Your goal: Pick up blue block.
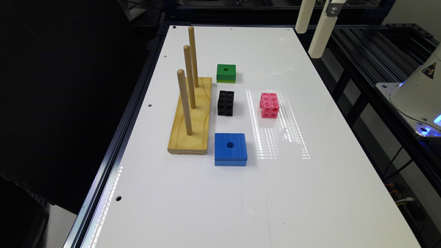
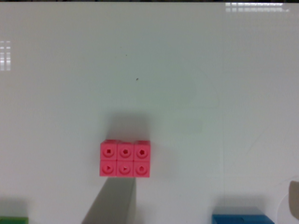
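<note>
- Lying flat in the lower centre of the exterior frame, the blue block [image 1: 231,148] rests on the white table [image 1: 310,193], hole up, untouched; its edge also peeks in the wrist view [image 2: 243,219].
- Clear space on its sides; a top-down grasp looks feasible, I judge.
- Wooden peg stand [image 1: 191,119] sits just beside it, toward frame left.
- Black cube cluster [image 1: 225,103] and green block [image 1: 226,73] line up above it; pink cube cluster [image 1: 269,105] sits right of centre, directly under the wrist camera [image 2: 124,158].
- Gripper: cannot tell whether wide or narrow.
- Robot base [image 1: 418,100] at right edge; dark framing surrounds the glossy, glare-streaked tabletop.
</note>
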{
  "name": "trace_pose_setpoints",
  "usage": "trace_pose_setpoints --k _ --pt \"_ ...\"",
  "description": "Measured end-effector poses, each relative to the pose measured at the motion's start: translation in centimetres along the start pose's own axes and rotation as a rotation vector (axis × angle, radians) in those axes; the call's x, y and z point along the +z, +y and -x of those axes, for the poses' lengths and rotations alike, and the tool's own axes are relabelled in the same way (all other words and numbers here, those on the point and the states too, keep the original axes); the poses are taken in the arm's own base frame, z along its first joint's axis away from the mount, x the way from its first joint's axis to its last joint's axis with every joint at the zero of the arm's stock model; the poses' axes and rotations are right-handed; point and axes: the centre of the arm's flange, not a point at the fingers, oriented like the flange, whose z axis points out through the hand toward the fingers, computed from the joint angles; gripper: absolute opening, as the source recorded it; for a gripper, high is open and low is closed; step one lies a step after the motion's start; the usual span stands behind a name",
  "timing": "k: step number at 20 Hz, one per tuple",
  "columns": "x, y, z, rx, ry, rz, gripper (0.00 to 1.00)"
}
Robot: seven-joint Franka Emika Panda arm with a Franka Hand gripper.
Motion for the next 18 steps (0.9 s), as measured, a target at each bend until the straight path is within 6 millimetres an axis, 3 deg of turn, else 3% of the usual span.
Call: trace_pose_setpoints --k 12,18 --pt "0.8 -4.6 -1.5 -0.014 0.013 -0.023 1.00" --pt "0.6 -6.4 -1.3 -0.015 0.017 -0.028 1.00"
